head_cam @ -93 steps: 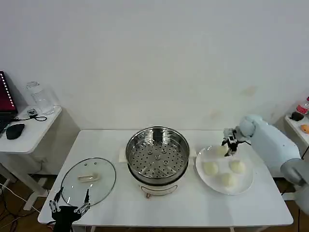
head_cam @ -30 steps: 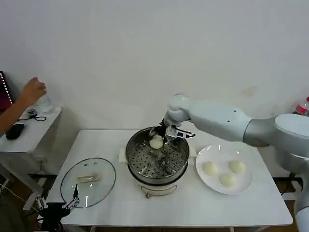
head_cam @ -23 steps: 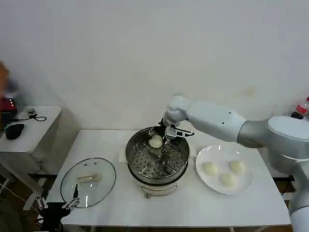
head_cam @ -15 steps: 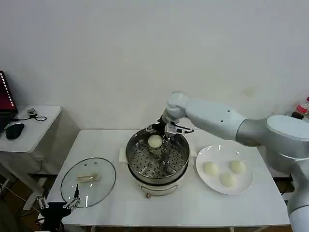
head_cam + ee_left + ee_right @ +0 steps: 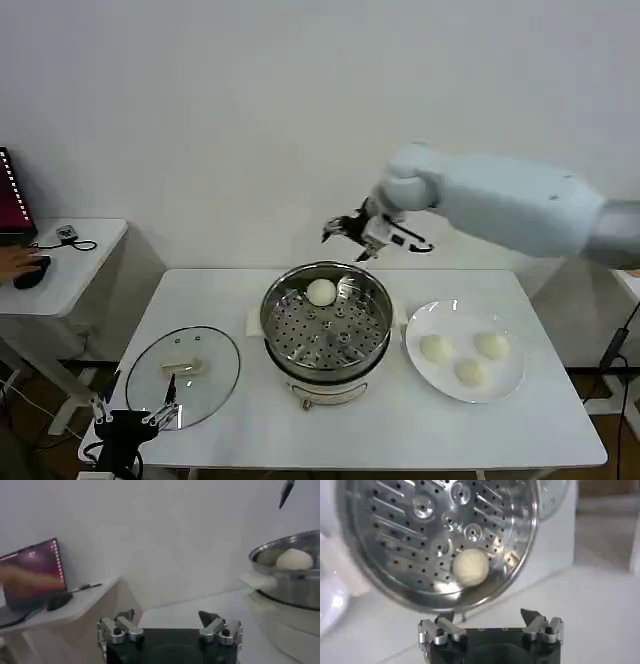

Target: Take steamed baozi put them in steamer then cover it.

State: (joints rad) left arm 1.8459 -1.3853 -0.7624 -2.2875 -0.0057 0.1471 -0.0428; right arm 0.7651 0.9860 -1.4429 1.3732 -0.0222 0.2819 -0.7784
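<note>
Hovering above the far rim of the round shiny stainless-steel steamer, the right pincer gapes wide (empty); one small off-white baozi sits inside; left pincer wide at the near-left counter edge.

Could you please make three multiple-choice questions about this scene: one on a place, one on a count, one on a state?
1. Where is the glass lid?
A. on the steamer
B. on the table, left of the steamer
C. on the plate

2. How many baozi lie on the white plate?
A. three
B. one
C. four

3. The right gripper is
A. shut on a baozi
B. open, above the steamer's far rim
C. touching the lid

Answers: 1 B, the steamer stands uncovered; 2 A, the fourth baozi sits in the tray; 3 B, its fingers are spread and empty.
</note>
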